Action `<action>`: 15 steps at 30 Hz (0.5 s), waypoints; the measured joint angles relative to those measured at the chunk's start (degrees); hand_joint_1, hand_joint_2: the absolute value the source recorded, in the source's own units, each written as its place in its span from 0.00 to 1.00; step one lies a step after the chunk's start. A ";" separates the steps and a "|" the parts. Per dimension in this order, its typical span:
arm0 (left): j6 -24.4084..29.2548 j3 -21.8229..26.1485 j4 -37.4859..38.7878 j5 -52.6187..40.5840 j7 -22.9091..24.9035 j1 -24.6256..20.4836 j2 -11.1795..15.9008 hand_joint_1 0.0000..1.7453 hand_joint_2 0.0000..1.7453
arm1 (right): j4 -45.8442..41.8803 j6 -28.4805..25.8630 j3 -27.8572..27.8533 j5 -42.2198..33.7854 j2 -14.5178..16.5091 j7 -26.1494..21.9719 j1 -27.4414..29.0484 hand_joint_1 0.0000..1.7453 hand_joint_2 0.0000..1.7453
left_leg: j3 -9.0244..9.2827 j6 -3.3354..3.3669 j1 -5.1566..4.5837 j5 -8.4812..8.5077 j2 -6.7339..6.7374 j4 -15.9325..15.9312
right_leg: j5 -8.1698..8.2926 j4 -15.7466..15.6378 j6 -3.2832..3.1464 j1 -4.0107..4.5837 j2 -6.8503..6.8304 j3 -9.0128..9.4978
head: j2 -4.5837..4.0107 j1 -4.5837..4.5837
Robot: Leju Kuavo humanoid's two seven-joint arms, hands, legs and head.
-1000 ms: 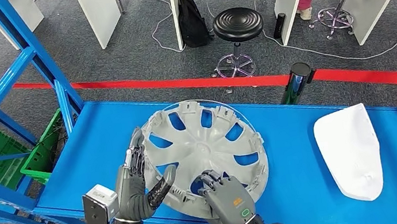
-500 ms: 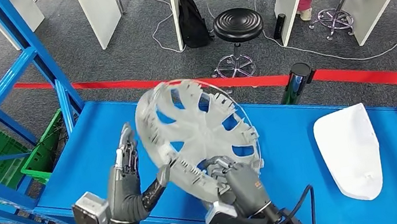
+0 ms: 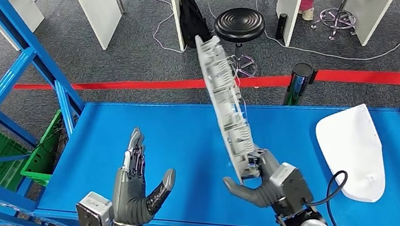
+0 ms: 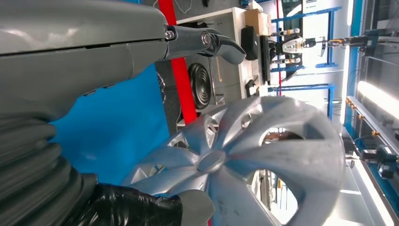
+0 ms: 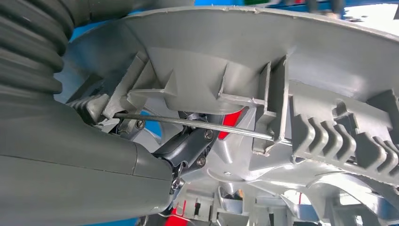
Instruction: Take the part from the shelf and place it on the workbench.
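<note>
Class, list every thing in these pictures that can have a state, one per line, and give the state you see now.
Grey plastic wheel cover: lifted off the shelf, on edge, gripped at its lower rim.
Right hand: holds the wheel cover's lower rim.
Left hand: fingers apart, holding nothing.
White moulded plastic panel: lying flat on the blue shelf.
Black round stool: upright, unoccupied.

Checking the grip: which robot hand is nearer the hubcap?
Right. The right robot hand grips the hubcap at its lower rim; the left robot hand is open, apart to its left.
</note>
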 joint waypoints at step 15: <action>0.25 -0.05 -0.20 -0.72 -0.10 0.08 0.07 0.00 1.00 | -2.82 1.43 -4.17 -4.27 -0.79 -4.25 2.30 1.00 1.00 | -0.03 0.00 0.00 0.00 -0.01 0.00 | 0.00 0.00 0.00 0.00 0.00 0.00 | -0.01 0.00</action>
